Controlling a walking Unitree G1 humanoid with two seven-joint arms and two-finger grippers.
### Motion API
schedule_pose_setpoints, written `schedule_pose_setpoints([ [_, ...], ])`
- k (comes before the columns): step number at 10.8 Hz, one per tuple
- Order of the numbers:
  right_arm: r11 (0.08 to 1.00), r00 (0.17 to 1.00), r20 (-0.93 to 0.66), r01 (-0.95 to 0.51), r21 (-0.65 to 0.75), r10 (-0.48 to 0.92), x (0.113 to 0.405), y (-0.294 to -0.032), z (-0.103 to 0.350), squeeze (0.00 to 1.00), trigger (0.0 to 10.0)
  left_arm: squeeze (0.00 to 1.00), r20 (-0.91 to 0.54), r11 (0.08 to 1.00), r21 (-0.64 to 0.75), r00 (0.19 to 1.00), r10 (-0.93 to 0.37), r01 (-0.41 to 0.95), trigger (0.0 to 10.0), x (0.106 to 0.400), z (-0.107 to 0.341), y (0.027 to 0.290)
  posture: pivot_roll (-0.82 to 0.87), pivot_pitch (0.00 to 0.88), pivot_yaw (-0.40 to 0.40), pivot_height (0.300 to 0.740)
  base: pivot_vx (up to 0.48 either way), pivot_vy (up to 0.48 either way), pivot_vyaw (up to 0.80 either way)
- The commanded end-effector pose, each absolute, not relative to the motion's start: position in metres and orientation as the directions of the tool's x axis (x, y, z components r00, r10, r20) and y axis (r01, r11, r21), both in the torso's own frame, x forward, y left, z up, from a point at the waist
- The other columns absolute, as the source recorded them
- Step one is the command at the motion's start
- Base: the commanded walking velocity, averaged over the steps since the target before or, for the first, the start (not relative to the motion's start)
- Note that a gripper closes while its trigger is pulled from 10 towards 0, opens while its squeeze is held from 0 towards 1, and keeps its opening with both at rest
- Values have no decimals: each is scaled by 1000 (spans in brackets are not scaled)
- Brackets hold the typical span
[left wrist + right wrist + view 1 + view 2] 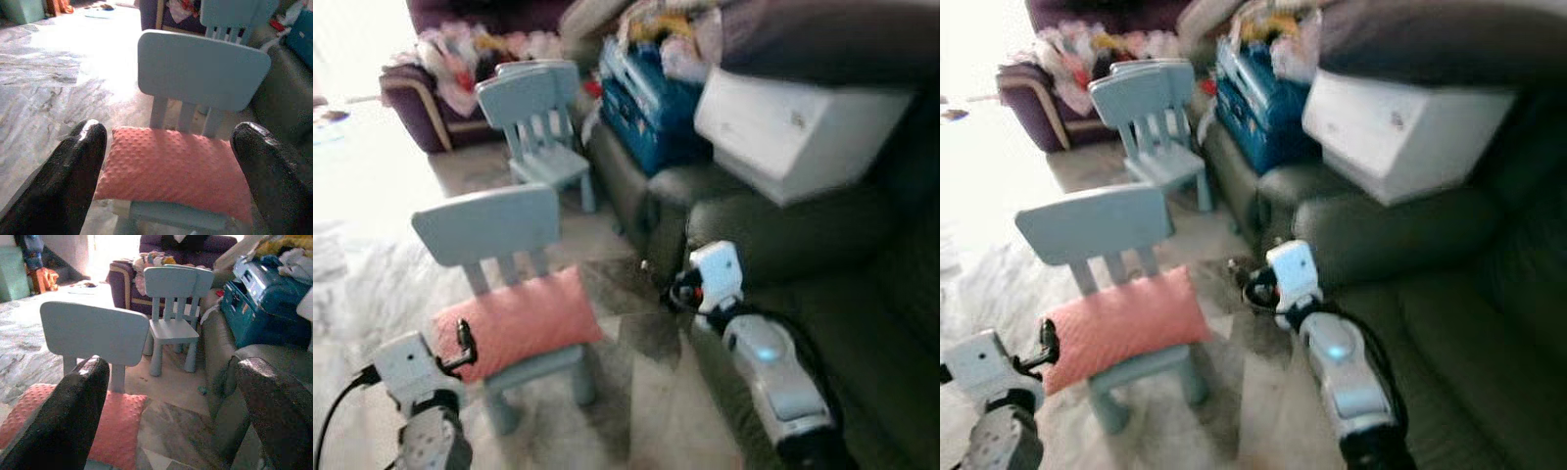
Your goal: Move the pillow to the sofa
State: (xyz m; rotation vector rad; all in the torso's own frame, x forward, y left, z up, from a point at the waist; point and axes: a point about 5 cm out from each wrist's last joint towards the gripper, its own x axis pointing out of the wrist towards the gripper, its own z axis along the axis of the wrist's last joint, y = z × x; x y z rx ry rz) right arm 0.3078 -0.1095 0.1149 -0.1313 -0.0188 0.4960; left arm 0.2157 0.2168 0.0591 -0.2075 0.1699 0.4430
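1. The left gripper [168, 147] sits low on the robot's left, its two black fingers [78, 171] spread wide with nothing between them, aimed at the pillow and just short of its near edge.
2. The pink pillow [519, 323] lies flat on the seat of the near small pale-blue chair [489, 223], covering most of the seat, on the marbled floor [44, 78].
3. A second pale-blue chair [540, 108] stands farther back, beside the sofa's arm.
4. The right gripper [171, 396] is held out in front of the dark green sofa [862, 323], fingers wide apart and holding nothing.
5. On the sofa's far end a blue case [646, 108] is stacked among clothes; its contents cannot be made out. A white box [793, 127] rests next to it, closed as far as the blur allows.
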Motion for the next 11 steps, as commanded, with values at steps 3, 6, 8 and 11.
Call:
schedule_pose_setpoints([
  [3,875,883,-18,-467,-126,469,308,-114,114,0,10000,0,-203,891,-159,897,392,-425,10000,218,62,215,-156,70,32,740,0,476,0],
  [6,876,884,-13,-465,-126,468,308,-114,115,0,10000,0,-206,891,-151,895,396,-429,10000,217,61,216,-154,74,32,740,0,476,0],
  [8,875,882,-13,-468,-127,470,309,-113,115,0,10000,0,-165,900,-127,904,395,-416,10000,217,66,216,-151,76,32,740,0,0,0],
  [11,872,881,-7,-470,-139,474,311,-112,115,0,10000,0,-166,900,-140,906,389,-412,10000,217,69,215,-146,76,37,740,0,0,267],
])
